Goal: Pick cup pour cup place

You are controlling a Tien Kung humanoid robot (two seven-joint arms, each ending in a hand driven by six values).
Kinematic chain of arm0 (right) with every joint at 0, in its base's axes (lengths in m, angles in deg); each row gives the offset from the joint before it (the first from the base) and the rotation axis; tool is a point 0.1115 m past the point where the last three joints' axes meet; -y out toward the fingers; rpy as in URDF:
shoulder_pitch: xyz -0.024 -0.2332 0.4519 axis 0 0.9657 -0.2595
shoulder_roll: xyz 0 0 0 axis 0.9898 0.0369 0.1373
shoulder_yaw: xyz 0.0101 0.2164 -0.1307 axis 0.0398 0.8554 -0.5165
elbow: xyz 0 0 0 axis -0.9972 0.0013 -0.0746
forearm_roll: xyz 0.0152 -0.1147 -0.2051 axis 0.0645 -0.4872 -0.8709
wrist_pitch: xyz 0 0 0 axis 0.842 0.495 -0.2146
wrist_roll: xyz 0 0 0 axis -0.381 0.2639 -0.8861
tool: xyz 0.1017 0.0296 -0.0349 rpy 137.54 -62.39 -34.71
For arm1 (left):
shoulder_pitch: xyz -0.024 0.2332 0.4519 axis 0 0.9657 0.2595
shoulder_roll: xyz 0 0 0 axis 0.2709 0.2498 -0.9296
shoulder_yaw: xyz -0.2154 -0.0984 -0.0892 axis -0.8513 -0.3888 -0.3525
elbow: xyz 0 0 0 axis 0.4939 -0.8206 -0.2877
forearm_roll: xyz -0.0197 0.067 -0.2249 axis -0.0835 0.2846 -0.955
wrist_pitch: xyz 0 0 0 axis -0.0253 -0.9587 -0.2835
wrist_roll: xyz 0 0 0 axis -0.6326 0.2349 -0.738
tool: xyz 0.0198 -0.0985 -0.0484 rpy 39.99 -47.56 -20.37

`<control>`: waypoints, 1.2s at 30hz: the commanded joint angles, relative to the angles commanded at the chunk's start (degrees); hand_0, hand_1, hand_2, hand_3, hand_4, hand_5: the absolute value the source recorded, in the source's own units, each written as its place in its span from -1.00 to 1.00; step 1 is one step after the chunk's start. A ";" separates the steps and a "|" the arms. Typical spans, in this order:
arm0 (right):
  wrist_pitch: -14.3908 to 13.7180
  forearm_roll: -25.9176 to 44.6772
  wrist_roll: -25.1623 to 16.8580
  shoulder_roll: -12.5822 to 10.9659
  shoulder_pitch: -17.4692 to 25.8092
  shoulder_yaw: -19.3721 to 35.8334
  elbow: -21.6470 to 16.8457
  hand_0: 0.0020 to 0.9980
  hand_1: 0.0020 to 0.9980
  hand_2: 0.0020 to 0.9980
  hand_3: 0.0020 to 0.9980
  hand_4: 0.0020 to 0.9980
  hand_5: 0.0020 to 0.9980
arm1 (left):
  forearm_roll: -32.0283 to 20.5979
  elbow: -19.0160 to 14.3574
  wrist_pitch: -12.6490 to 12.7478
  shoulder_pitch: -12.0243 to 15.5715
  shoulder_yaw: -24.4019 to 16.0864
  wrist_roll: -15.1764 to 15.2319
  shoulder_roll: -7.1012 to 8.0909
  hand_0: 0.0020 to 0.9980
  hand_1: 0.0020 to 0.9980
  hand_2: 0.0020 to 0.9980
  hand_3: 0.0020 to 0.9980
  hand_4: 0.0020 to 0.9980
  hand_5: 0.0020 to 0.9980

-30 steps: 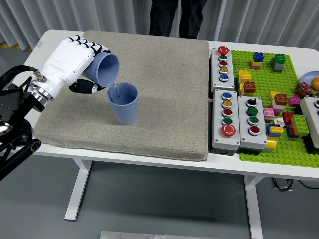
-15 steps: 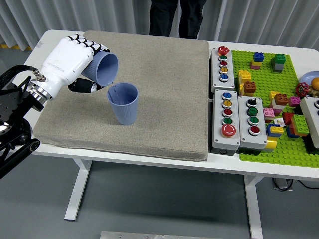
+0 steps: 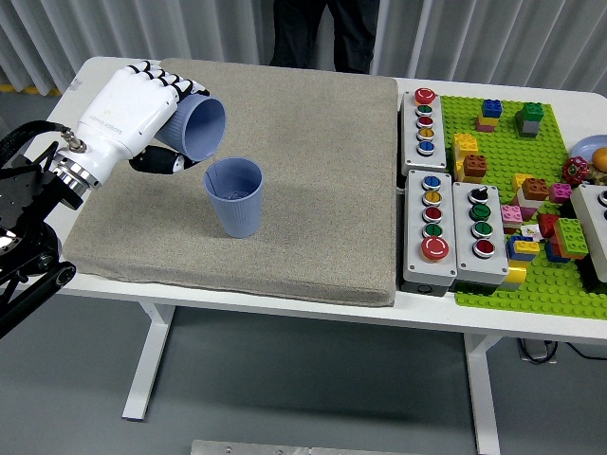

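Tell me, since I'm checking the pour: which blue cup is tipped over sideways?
The cup in the left hand, the held cup; the other cup stands upright on the mat.

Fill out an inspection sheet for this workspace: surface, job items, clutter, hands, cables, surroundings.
Surface: white table under a grey mat.
Job's things: held blue cup, tipped on its side with its mouth over the standing blue cup, which is upright on the mat; thin stream visible.
Clutter: three button boxes right of the mat; green baseplate with toy bricks.
Hands: left hand grasps the held cup; right hand not in view.
Cables: dark cable under the table's right end.
Surroundings: person at the far side; grey curtain behind.
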 joint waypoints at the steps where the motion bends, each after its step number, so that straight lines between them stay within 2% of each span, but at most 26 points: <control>1: 0.00 0.06 -0.01 -0.01 -0.04 -0.03 0.00 0.44 0.36 0.43 0.38 -0.37 -0.35 | -0.05 -0.02 0.09 0.01 -0.04 0.01 -0.05 0.36 0.17 0.17 0.02 0.58 -0.69; 12: -0.02 0.27 -0.05 0.00 -0.15 -0.06 0.00 0.44 0.36 0.43 0.38 -0.37 -0.35 | -1.05 0.50 0.69 0.72 -0.73 0.14 -0.92 0.36 0.17 0.17 0.02 0.58 -0.69; 15: -0.01 0.10 -0.01 0.01 -0.14 0.06 0.00 0.44 0.36 0.43 0.38 -0.37 -0.35 | -4.91 1.79 1.84 1.25 -1.64 0.75 -1.79 0.36 0.17 0.17 0.02 0.58 -0.69; 17: -0.02 0.11 -0.02 0.02 -0.13 0.06 0.00 0.44 0.36 0.43 0.38 -0.37 -0.35 | -8.29 2.48 2.45 1.52 -2.08 1.29 -2.24 0.35 0.17 0.18 0.02 0.58 -0.69; 18: 0.01 -0.02 -0.01 0.03 -0.09 0.13 0.00 0.44 0.36 0.43 0.38 -0.37 -0.35 | -10.44 3.82 4.00 2.08 -3.08 2.55 -3.41 0.35 0.17 0.18 0.02 0.58 -0.69; 21: 0.02 -0.13 0.00 0.05 -0.08 0.19 0.00 0.44 0.36 0.43 0.38 -0.37 -0.35 | -17.52 5.50 6.11 2.60 -4.19 3.96 -4.77 0.35 0.17 0.18 0.02 0.58 -0.69; 23: 0.02 -0.23 0.04 0.09 -0.12 0.25 0.00 0.44 0.36 0.43 0.38 -0.37 -0.35 | -22.36 7.25 7.98 3.19 -5.51 5.66 -6.70 0.35 0.16 0.18 0.02 0.58 -0.68; 26: 0.02 -0.26 0.05 0.12 -0.13 0.26 0.00 0.44 0.36 0.43 0.38 -0.37 -0.35 | -29.29 8.10 8.91 3.68 -6.29 6.45 -7.81 0.35 0.16 0.18 0.02 0.58 -0.68; 32: 0.13 -0.66 0.13 0.14 0.14 0.37 0.00 0.44 0.36 0.43 0.38 -0.37 -0.35 | -43.06 11.60 11.48 5.85 -10.23 10.24 -12.56 0.35 0.17 0.18 0.01 0.59 -0.67; 36: 0.19 -1.11 0.24 0.17 0.32 0.54 0.00 0.44 0.36 0.44 0.38 -0.37 -0.35 | -50.38 12.87 11.88 7.14 -11.70 11.87 -14.48 0.34 0.16 0.18 0.01 0.59 -0.67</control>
